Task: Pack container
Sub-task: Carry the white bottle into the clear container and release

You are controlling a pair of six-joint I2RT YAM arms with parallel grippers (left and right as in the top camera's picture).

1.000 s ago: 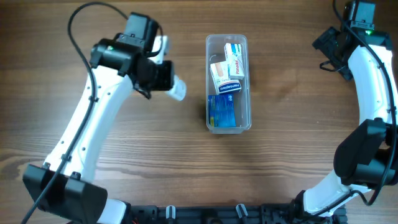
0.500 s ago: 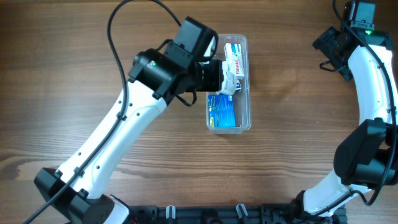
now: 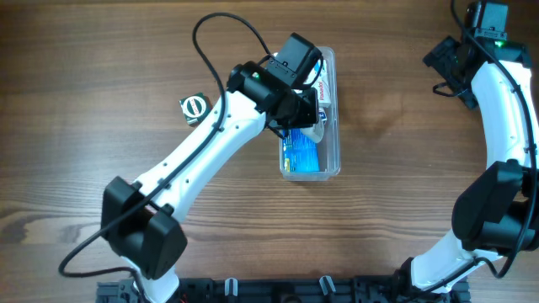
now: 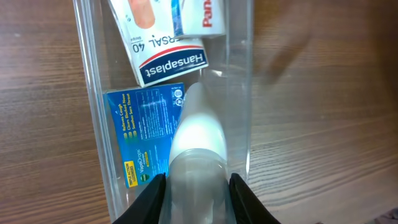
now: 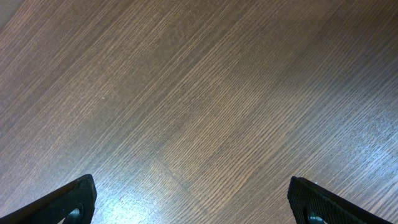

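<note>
Overhead: container (image 3: 336,143) sits mid-table, long axis front to back, with the left arm reaching over it. Small black round item (image 3: 194,106) lies on the wood off to its left.
Left wrist: left gripper (image 4: 198,190) is clamped on a white tube (image 4: 198,134), whose tip is over the blue box (image 4: 140,140) inside the container. Hansaplast box (image 4: 168,62) lies just beyond.
Right wrist: right gripper (image 5: 199,199) is spread wide and holds nothing, over bare table (image 5: 186,93).

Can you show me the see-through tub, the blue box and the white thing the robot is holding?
container (image 4: 94,87), left wrist view, on its clear left wall.
blue box (image 4: 140,134), left wrist view, middle of its printed face.
white tube (image 4: 198,127), left wrist view, on its tapered middle.
</note>
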